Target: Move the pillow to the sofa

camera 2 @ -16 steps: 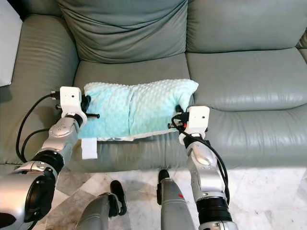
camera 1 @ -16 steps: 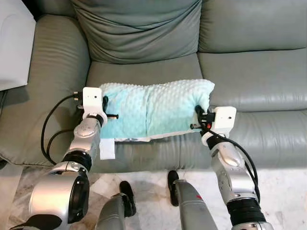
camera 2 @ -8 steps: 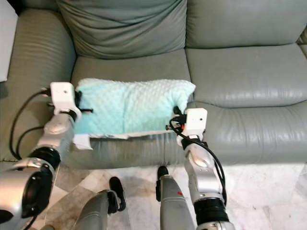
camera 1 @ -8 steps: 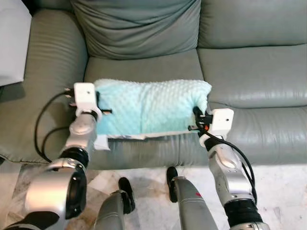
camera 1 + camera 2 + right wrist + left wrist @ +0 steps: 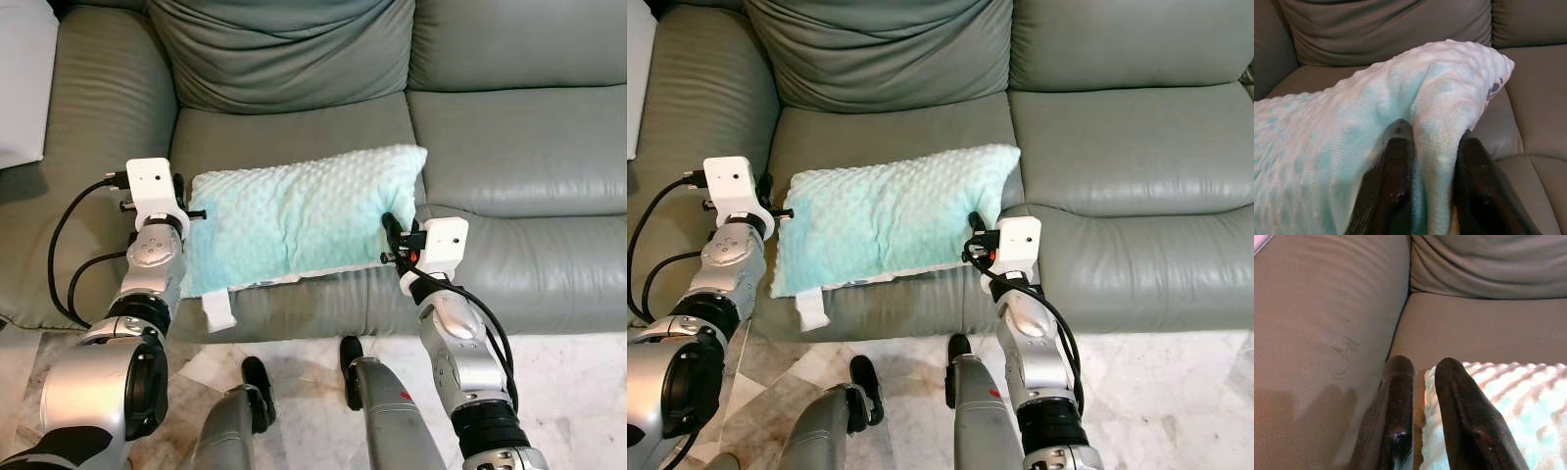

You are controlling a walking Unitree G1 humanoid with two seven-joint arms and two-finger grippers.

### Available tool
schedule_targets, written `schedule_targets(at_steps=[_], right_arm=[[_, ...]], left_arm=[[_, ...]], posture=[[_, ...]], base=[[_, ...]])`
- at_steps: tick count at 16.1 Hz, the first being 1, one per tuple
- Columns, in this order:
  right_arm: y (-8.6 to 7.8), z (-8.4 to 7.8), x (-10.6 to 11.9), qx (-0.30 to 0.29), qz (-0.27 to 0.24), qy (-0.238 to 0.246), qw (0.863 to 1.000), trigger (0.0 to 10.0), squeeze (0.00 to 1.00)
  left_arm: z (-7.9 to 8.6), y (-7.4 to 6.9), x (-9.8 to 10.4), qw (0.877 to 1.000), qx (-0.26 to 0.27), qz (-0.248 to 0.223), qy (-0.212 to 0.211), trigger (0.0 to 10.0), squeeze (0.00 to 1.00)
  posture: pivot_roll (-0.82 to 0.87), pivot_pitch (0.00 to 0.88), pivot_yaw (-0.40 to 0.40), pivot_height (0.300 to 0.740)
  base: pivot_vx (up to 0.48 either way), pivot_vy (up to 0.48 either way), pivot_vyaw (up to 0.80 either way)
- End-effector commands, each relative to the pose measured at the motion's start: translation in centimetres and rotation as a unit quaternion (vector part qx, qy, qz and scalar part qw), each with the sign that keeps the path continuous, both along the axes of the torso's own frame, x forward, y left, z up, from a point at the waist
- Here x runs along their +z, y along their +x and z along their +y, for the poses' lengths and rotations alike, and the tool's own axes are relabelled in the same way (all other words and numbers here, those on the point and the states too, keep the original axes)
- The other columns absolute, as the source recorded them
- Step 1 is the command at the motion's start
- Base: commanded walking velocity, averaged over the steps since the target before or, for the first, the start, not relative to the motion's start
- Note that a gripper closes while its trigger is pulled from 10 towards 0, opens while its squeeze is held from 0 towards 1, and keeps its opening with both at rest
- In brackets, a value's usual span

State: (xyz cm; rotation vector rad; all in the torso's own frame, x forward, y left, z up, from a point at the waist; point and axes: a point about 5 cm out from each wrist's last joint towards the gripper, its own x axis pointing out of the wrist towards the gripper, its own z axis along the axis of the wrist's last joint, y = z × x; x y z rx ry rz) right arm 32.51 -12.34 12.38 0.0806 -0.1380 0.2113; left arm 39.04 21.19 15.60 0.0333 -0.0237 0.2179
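A mint-green dotted pillow (image 5: 294, 220) lies across the front of the grey sofa's left seat cushion (image 5: 294, 132). It is tilted, its left end lower, and a white tag (image 5: 217, 311) hangs over the seat's front edge. My right gripper (image 5: 390, 235) is shut on a fold at the pillow's right end, and the fabric bulges between its fingers (image 5: 1396, 166). My left gripper (image 5: 181, 201) sits just off the pillow's left edge, by the armrest. The pillow's corner (image 5: 1498, 396) lies beside it.
A loose grey back cushion (image 5: 284, 49) leans behind the seat. The left armrest (image 5: 98, 147) rises beside my left arm, with a white object (image 5: 20, 88) past it. The right seat cushion (image 5: 529, 147) is bare. Marble floor (image 5: 578, 392) lies in front, where my legs stand.
The pillow has come down onto the seat and its left end has sagged. My left gripper has shifted left, off the pillow's edge. My right gripper still holds the right end.
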Motion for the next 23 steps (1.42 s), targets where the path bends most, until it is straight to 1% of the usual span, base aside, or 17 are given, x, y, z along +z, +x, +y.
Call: schedule_targets(at_steps=[1,4,6,8,9,10,12,13,14,15,16,17,18,20,21,22,23], right_arm=[[-0.8,0.5,-1.4,0.010,0.020,0.000,1.000,10.0,1.00],[-1.5,1.2,-2.0,0.028,0.029,0.009,0.999,10.0,1.00],[-2.1,1.7,-2.7,0.042,0.039,0.010,0.998,10.0,1.00],[-2.3,2.2,-3.4,0.061,0.053,0.024,0.996,10.0,1.00],[-2.2,2.5,-3.7,0.064,0.056,0.020,0.996,10.0,1.00],[-2.0,2.5,-3.8,0.063,0.056,0.019,0.996,10.0,1.00],[-1.6,2.1,-4.2,0.058,0.062,0.018,0.996,10.0,1.00],[-1.7,2.1,-4.3,0.059,0.063,0.017,0.996,10.0,1.00],[-1.8,1.8,-4.6,0.060,0.066,0.004,0.996,10.0,1.00],[-2.1,1.1,-4.9,0.049,0.069,-0.012,0.996,10.0,1.00],[-2.3,0.0,-5.4,0.027,0.079,-0.038,0.996,10.0,1.00],[-2.5,-1.0,-6.0,0.008,0.088,-0.054,0.995,10.0,1.00],[-2.9,-2.0,-6.4,-0.009,0.094,-0.064,0.994,10.0,1.00],[-3.5,-3.6,-6.6,-0.053,0.093,-0.119,0.987,10.0,1.00],[-3.6,-3.8,-6.4,-0.056,0.085,-0.115,0.988,10.0,1.00],[-3.5,-4.0,-6.0,-0.061,0.074,-0.129,0.987,10.0,1.00],[-3.4,-4.2,-5.9,-0.065,0.072,-0.126,0.987,10.0,1.00]], left_arm=[[1.1,-0.8,-1.6,0.999,0.023,0.028,0.005,10.0,1.00],[1.1,-1.0,-2.1,0.999,0.024,0.034,0.007,10.0,1.00],[1.4,-1.3,-2.6,0.999,0.023,0.039,0.013,10.0,1.00],[1.8,-1.6,-2.9,0.999,0.018,0.038,0.010,10.0,1.00],[2.0,-2.2,-3.8,0.999,-0.001,0.044,0.005,10.0,1.00],[2.2,-2.6,-4.3,0.999,-0.009,0.047,0.006,10.0,1.00],[2.5,-3.7,-6.0,0.998,-0.015,0.061,-0.002,10.0,1.00],[2.5,-3.9,-6.3,0.998,-0.016,0.063,-0.004,10.0,1.00],[2.3,-4.5,-7.2,0.997,-0.026,0.067,-0.007,10.0,1.00],[2.1,-5.1,-7.9,0.997,-0.033,0.069,-0.012,10.0,1.00],[1.7,-5.5,-8.6,0.996,-0.040,0.073,-0.019,10.0,1.00],[1.3,-6.1,-9.4,0.995,-0.052,0.077,-0.023,10.0,1.00],[1.0,-6.5,-9.9,0.995,-0.059,0.080,-0.029,10.0,1.00],[1.0,-7.3,-10.6,0.994,-0.061,0.079,-0.045,10.0,1.00],[0.9,-7.5,-10.8,0.994,-0.064,0.078,-0.046,10.0,1.00],[0.9,-7.6,-10.8,0.994,-0.065,0.074,-0.047,10.0,1.00],[1.0,-7.6,-10.8,0.994,-0.063,0.075,-0.045,10.0,1.00]], posture=[[-0.32,0.545,0.044,0.740],[-0.32,0.558,0.042,0.740],[-0.31,0.529,0.048,0.740],[-0.29,0.508,0.060,0.740],[-0.25,0.471,0.075,0.740],[-0.24,0.458,0.078,0.740],[-0.20,0.411,0.086,0.740],[-0.19,0.398,0.085,0.740],[-0.18,0.366,0.085,0.740],[-0.18,0.352,0.083,0.740],[-0.17,0.331,0.079,0.740],[-0.16,0.295,0.070,0.740],[-0.16,0.281,0.067,0.740],[-0.16,0.246,0.067,0.740],[-0.15,0.239,0.068,0.740],[-0.15,0.235,0.067,0.740],[-0.15,0.233,0.067,0.740]], base=[[0.000,0.000,0.00],[0.000,0.000,0.00],[0.000,0.000,0.00],[0.000,0.000,0.00],[0.000,0.000,0.00],[0.000,0.000,0.00],[0.000,0.000,0.00],[0.000,0.000,0.00],[0.000,0.000,0.00],[0.000,0.000,0.00],[0.000,0.000,0.00],[0.000,0.000,0.00],[0.000,0.000,0.00],[0.000,0.000,0.00],[0.000,0.000,0.00],[0.000,0.000,0.00],[0.000,0.000,0.00]])
